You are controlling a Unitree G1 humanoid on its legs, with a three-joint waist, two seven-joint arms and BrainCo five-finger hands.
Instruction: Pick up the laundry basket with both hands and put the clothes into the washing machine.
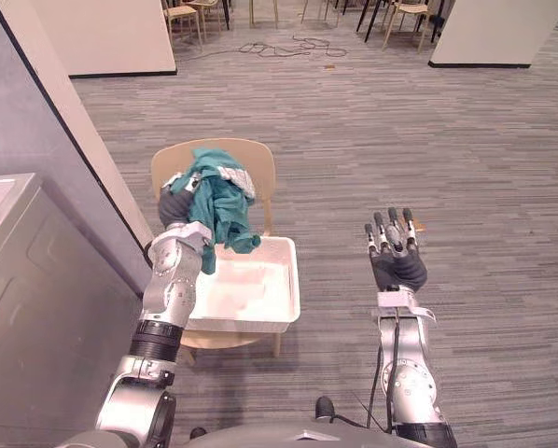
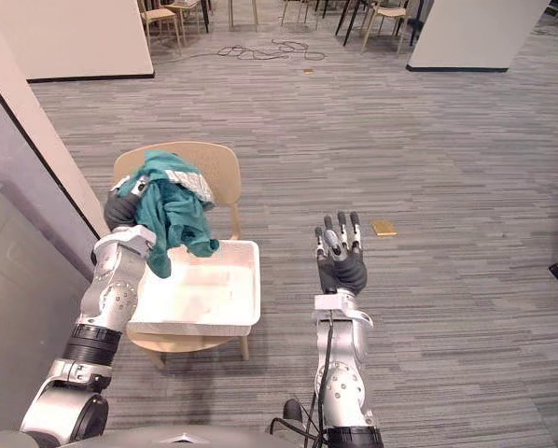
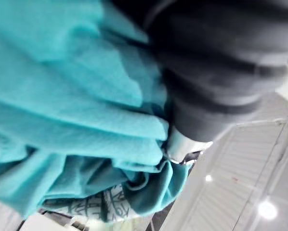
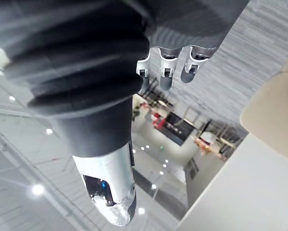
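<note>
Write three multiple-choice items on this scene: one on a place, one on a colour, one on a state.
1. Where does the white basket stand?
A) on a table
B) on the wooden chair
C) on a shelf

2. What colour is the garment draped over the left hand?
A) red
B) yellow
C) teal

3. How is the right hand?
A) open, fingers straight, holding nothing
B) curled round the basket's rim
C) pinching cloth

Answers:
1 B: the basket rests on the chair's seat.
2 C: the cloth is teal, with a patterned patch.
3 A: it hovers above the floor, apart from the basket.
</note>
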